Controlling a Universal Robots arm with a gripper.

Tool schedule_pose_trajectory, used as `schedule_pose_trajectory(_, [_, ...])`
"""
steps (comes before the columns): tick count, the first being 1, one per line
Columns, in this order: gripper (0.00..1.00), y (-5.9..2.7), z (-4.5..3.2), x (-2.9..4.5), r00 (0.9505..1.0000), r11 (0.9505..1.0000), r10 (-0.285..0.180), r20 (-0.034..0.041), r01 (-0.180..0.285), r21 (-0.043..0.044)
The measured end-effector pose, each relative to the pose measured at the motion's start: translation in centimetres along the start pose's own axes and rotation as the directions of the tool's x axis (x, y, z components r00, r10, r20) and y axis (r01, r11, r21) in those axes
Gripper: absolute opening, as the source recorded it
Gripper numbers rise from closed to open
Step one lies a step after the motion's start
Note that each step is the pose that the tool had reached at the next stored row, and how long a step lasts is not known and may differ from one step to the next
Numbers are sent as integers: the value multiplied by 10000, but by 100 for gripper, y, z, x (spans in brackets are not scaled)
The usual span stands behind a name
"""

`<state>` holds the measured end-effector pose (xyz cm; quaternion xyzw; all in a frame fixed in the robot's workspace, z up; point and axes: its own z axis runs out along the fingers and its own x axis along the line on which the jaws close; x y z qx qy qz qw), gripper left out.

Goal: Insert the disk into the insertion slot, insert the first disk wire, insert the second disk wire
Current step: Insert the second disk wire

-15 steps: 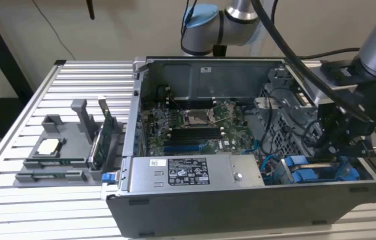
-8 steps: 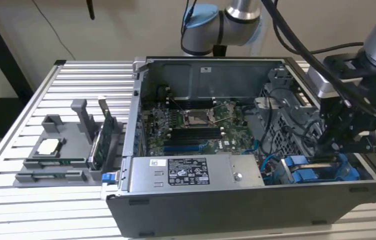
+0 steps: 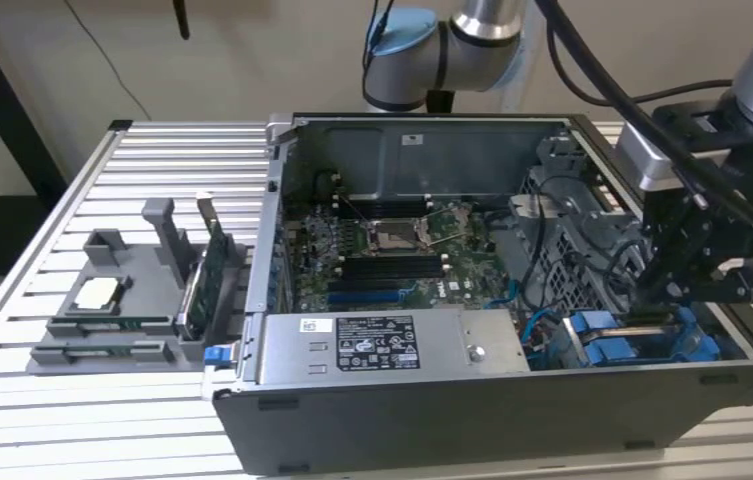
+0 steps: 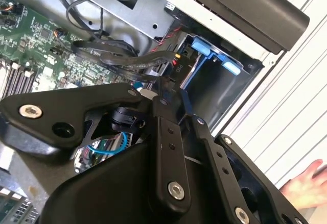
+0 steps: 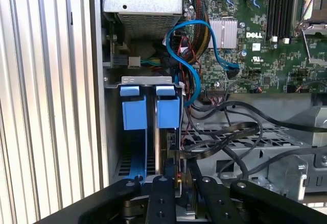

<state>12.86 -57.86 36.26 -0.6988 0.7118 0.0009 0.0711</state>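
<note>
Arm: grey and blue jointed segments at the top centre of the exterior view; a further grey segment runs down its upper right corner.
Wrist: black housing at the right edge, pointing downward.
Gripper (image 3: 652,312): black, at lower right of the exterior view; linkage bars span the bottom edge in both wrist views.
Person's hand (image 4: 306,183): lower right corner of the second wrist view.

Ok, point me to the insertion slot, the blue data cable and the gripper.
Insertion slot (image 5: 134,113): first wrist view, on the blue tab at its mouth.
Blue data cable (image 5: 196,76): first wrist view, on the loop beside the heatsink.
Gripper (image 3: 656,305): exterior view, between the fingertips above the blue drive bay.
</note>
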Motion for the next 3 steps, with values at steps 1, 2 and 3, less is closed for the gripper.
schedule_pose_trajectory(1, [24,0,-2,0,10000,10000,0,0,0,0])
schedule_pose_trajectory(2, [24,0,-2,0,10000,10000,0,0,0,0])
schedule_pose_trajectory(3, [24,0,-3,0,10000,10000,0,0,0,0])
